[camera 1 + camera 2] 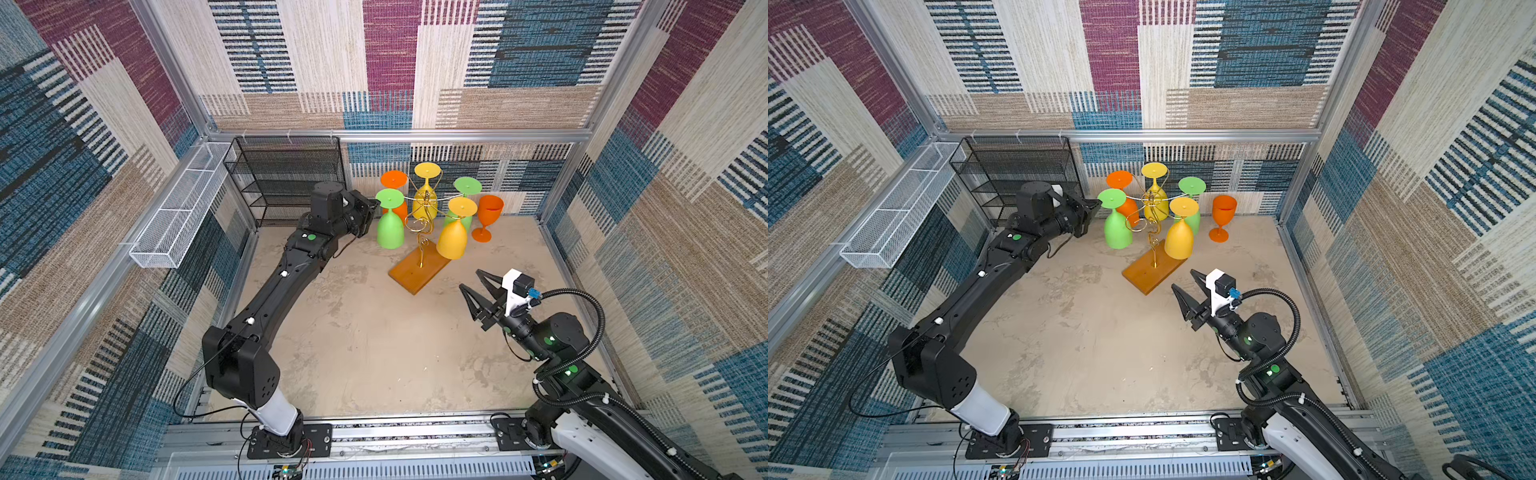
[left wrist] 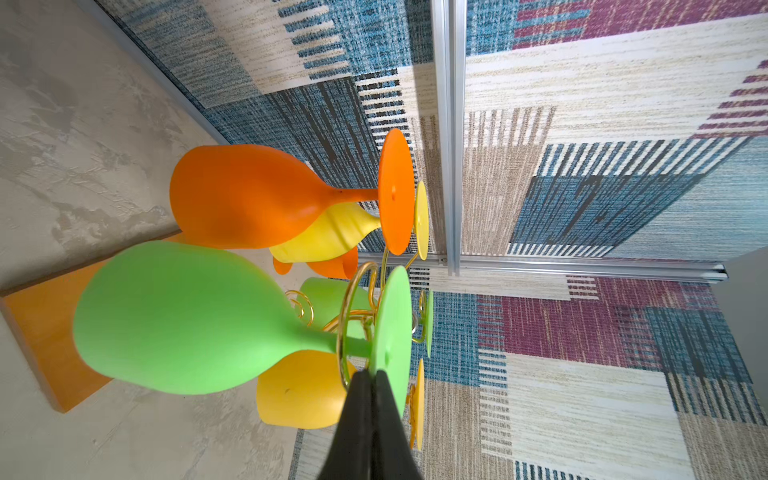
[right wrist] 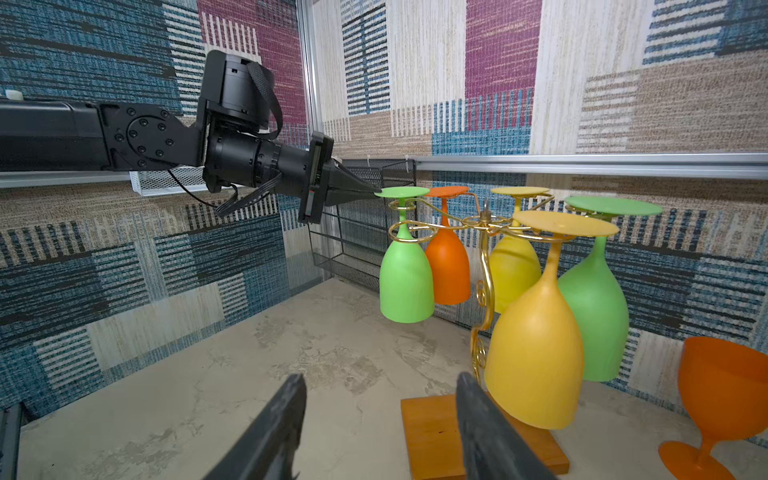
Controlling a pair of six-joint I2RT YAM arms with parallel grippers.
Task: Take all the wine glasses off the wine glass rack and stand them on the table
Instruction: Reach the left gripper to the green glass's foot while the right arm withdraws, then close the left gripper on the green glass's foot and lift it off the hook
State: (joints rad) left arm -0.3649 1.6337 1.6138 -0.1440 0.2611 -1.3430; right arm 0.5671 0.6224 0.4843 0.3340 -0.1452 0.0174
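The rack (image 1: 423,232) is seen toward the back of the table (image 1: 353,340), right of the middle in both top views. Its wooden base (image 1: 419,272) is set at a slant, and five glasses are hung bowl-down from its gold arms. The green glass (image 1: 390,230) is carried on the arm nearest the left arm, with its stem seated in a wire loop and its flat foot (image 3: 401,191) uppermost. The left gripper (image 1: 376,203) is held level at the height of that foot. Its fingers (image 2: 359,399) are pressed together on the rim, so the glass is pinched at the edge that faces the left arm. Just behind the green glass a hung orange glass (image 1: 394,178) is seen, and a far yellow glass (image 1: 426,201) beyond the stem. A near yellow glass (image 1: 452,243) and a second green glass (image 1: 467,185) are hung on the side toward the right arm. An upright orange glass (image 1: 490,210) is stood on the table just right of the rack, apart from it. The right gripper (image 1: 469,278) is held above the table near the front end of the base, apart from it and well away from the green glass. Its fingers are spread with nothing between them and are pointed toward the rack.
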